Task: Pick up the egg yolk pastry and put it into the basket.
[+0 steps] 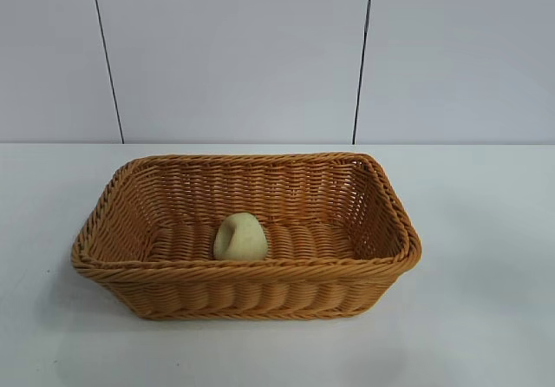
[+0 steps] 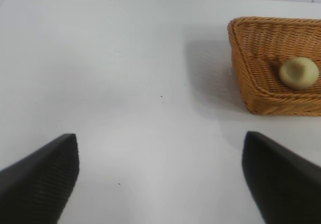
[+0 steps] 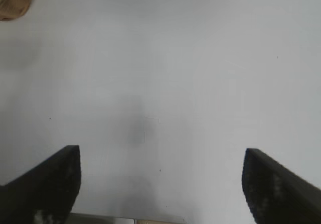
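The pale yellowish egg yolk pastry (image 1: 240,238) lies inside the orange-brown wicker basket (image 1: 247,270), on its floor near the front wall; it shows there in the left wrist view too (image 2: 298,73), within the basket's corner (image 2: 251,86). Neither arm appears in the exterior view. My left gripper (image 2: 160,179) hangs open over bare white table, well away from the basket, with nothing between its fingers. Over bare table, my right gripper (image 3: 161,184) is open and empty as well; only a scrap of the basket (image 3: 15,3) shows at that view's corner.
The basket stands mid-table on a white tabletop (image 1: 486,257), with free room on either side and in front. A white panelled wall (image 1: 234,57) rises behind it. The table's near edge (image 3: 150,220) shows under the right gripper.
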Controlling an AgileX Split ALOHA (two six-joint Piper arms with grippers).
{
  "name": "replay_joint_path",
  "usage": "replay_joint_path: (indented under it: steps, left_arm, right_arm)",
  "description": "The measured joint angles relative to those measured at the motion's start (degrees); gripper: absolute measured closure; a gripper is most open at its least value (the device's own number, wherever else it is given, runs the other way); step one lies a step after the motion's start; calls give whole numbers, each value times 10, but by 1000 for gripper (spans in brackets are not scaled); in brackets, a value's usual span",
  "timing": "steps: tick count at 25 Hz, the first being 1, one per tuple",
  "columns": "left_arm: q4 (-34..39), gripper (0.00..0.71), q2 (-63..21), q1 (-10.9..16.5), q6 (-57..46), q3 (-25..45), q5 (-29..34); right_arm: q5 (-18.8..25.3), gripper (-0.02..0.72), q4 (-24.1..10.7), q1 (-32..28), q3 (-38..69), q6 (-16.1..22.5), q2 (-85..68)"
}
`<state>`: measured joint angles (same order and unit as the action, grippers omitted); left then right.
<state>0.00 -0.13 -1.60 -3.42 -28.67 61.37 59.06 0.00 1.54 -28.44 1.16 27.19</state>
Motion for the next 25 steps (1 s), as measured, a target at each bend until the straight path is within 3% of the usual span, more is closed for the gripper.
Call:
replay_joint_path:
  steps: [14, 25]
  left_arm:
    - [0, 71, 0, 0, 0, 0, 0]
    - [0, 71, 0, 0, 0, 0, 0]
  right_arm:
    - [-2, 79, 0, 0, 2, 0, -268]
    - [-2, 79, 0, 0, 2, 0, -274]
